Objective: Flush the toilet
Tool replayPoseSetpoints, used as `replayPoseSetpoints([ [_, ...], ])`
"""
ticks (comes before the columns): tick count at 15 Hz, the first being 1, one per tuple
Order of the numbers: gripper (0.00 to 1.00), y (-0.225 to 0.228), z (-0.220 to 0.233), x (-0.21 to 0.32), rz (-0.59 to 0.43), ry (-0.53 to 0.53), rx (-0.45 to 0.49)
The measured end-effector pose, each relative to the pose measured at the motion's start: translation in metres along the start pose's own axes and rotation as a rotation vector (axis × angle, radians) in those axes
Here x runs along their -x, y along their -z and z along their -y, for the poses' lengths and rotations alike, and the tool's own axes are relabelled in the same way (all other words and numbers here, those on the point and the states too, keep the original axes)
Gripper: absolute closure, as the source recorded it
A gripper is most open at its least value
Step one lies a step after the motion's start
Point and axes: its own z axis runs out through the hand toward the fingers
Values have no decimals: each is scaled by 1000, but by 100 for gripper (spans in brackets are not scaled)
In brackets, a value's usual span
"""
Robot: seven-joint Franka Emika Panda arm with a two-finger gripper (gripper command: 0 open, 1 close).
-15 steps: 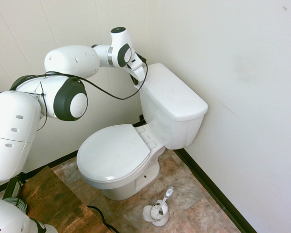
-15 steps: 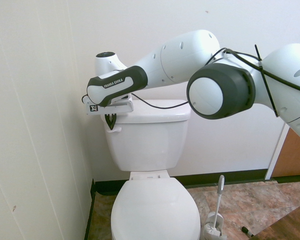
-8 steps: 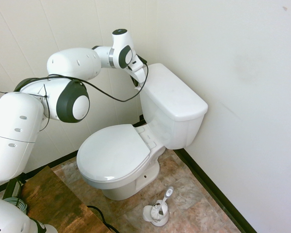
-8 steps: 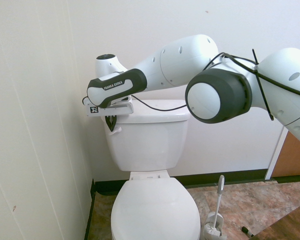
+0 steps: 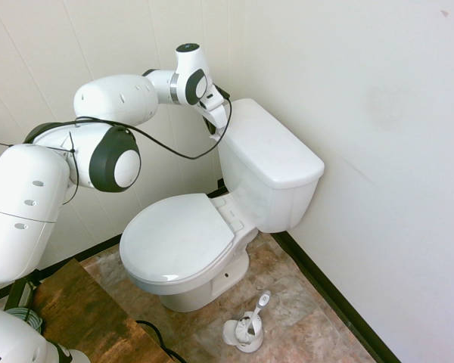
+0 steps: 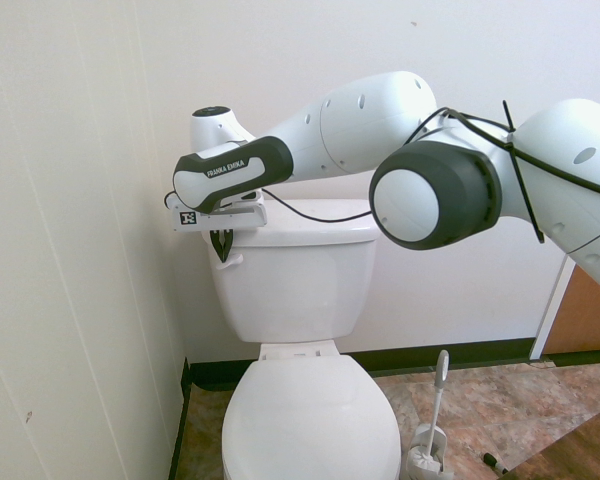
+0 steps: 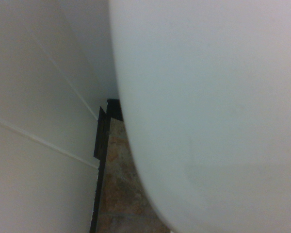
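Toilet (image 6: 310,420) sits in the corner, lid down nearest the second exterior camera, tank (image 6: 295,275) against the back wall. At the tank's upper corner by the side wall, the closed gripper (image 6: 221,245) points down onto the lever (image 6: 230,259). Pressing straight down, not sideways, should keep it from slipping off.

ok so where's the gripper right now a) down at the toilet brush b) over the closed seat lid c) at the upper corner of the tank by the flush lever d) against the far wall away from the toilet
c: the gripper hangs at the upper front corner of the toilet tank, right at the small white flush lever, far from the toilet brush on the floor.
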Motion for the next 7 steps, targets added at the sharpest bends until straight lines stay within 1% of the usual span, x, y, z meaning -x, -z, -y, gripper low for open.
replayPoseSetpoints([
  [4, 100, 23, 4, 1, -11, 6, -10],
  [7, 100, 42, 5, 1, -23, -14, 1],
])
